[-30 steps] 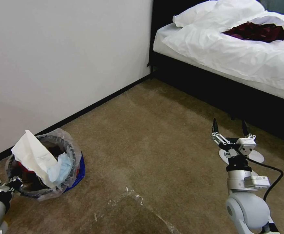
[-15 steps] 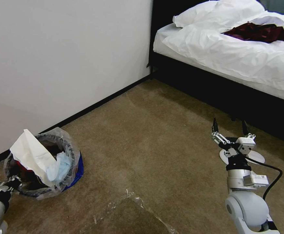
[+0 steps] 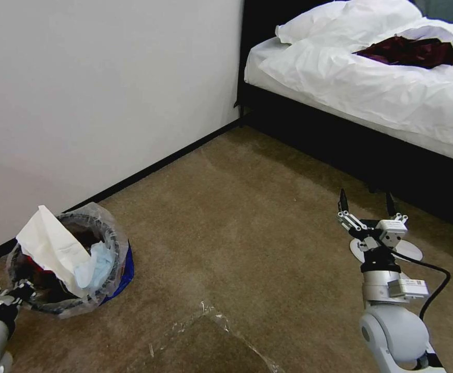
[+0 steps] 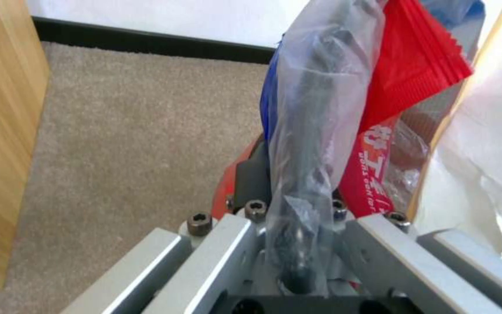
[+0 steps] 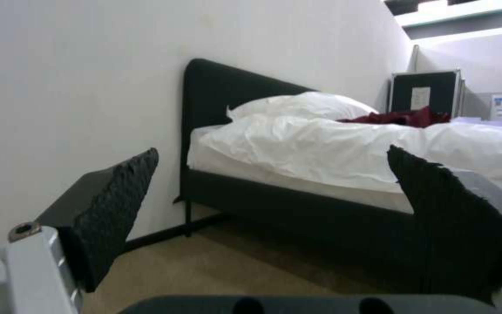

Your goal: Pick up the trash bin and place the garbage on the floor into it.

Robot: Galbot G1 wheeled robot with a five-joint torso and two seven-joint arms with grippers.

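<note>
Low at the left of the head view, near the wall's black baseboard: the trash bin point(image 3: 68, 269), a small red bucket lined with a crinkly clear bag carrying a blue patch. Stuffed inside, the garbage point(image 3: 55, 248): a large white tissue sticking up above the rim, a pale blue mask beside it, something red further down. Pinched at the near rim by the left gripper point(image 3: 14, 295), fingers pressed on the bag-covered edge; from the left wrist view, the rim point(image 4: 315, 144) running straight between the closed fingers, red bucket wall on one side, a red packet point(image 4: 402, 100) with a serrated edge on the other. White print on that packet, sideways and partly hidden, apparently Chinese characters among smaller words; rest not legible. A light wooden panel point(image 4: 1, 144) at that view's edge.

Over bare brown carpet point(image 3: 247, 223), well apart from the bin: the right gripper point(image 3: 366, 204), fingers spread wide, nothing between them. Beyond it, a black-framed bed point(image 3: 371, 88) with white bedding and a dark red cloth point(image 3: 410, 51) on top.
</note>
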